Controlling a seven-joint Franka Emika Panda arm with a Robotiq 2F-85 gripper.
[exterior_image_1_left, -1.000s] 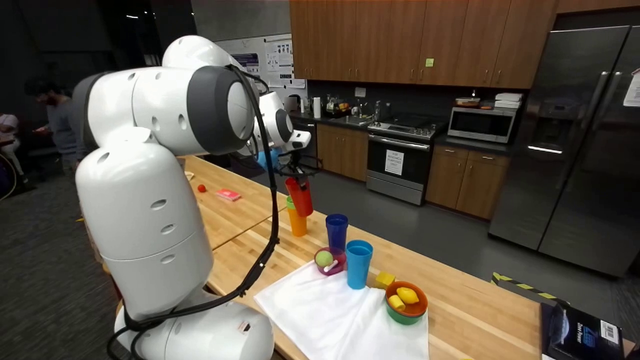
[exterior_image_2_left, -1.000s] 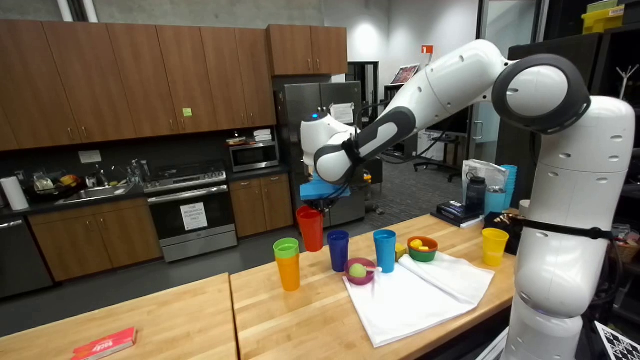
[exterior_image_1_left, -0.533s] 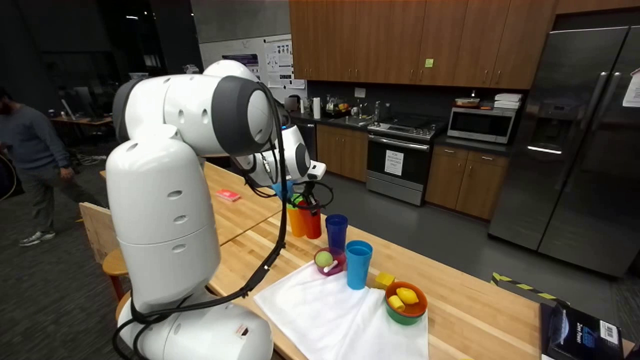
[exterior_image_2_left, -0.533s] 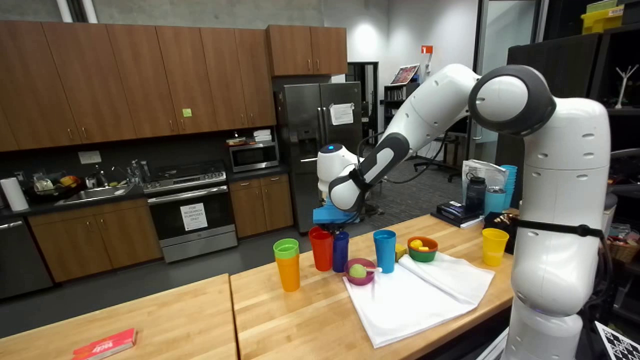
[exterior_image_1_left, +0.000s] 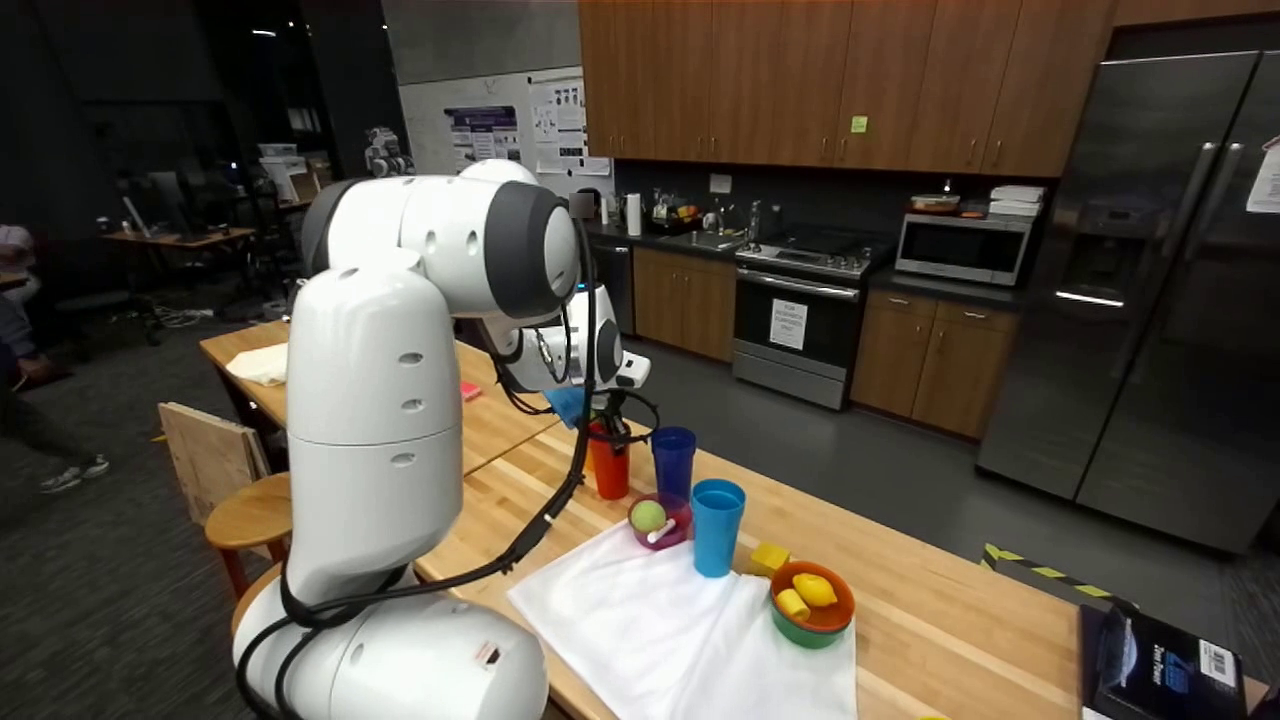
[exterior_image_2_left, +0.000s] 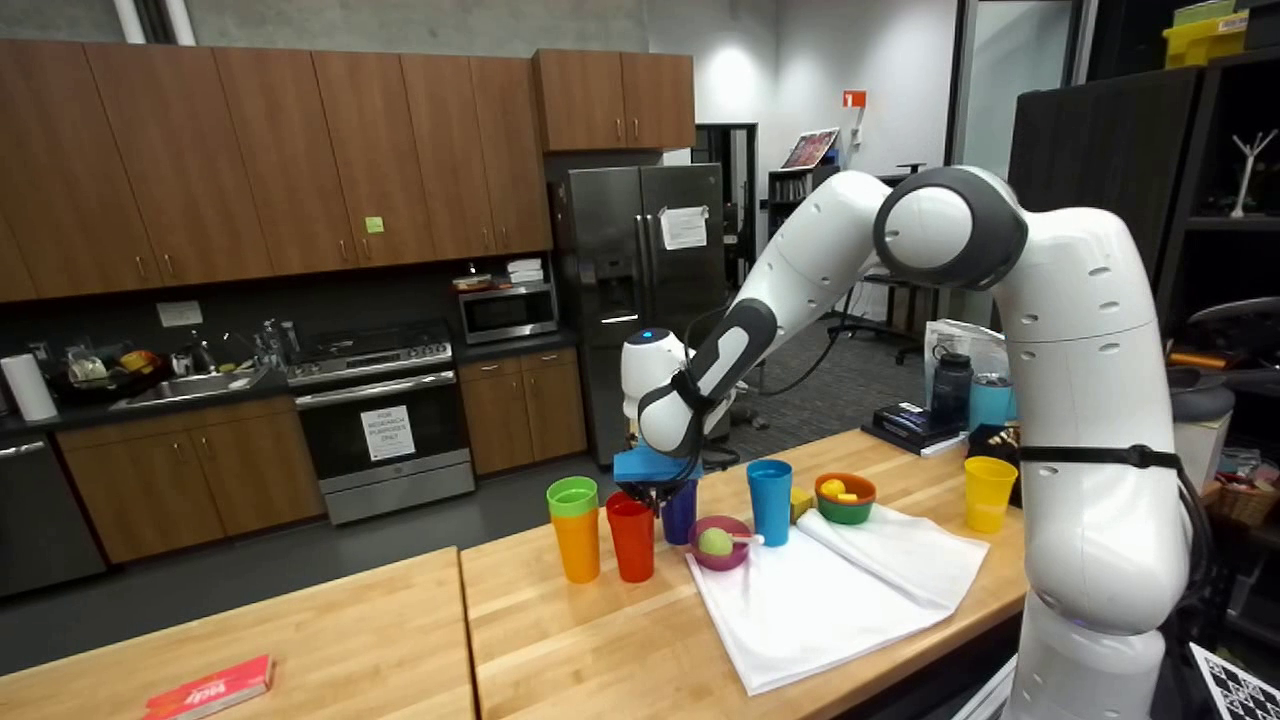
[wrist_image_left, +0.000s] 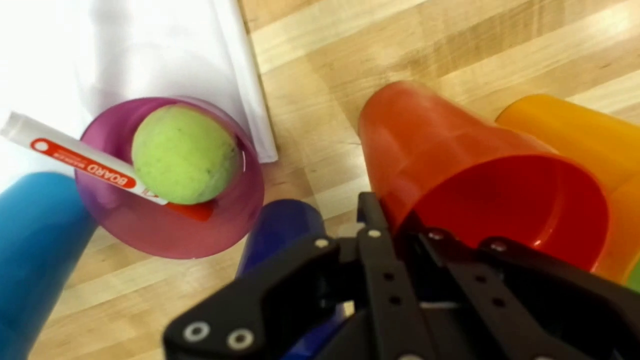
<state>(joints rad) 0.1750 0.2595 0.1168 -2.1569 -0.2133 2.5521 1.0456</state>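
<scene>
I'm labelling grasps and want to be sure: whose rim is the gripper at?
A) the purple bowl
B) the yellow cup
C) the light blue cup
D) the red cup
D: in the wrist view, the gripper straddles the rim of the red cup.

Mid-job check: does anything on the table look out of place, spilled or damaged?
The marker stands out: a writing tool in the purple bowl with a round green object, its white end jutting over the rim. The white cloth is also creased rather than flat. No spill or damage shows.
</scene>
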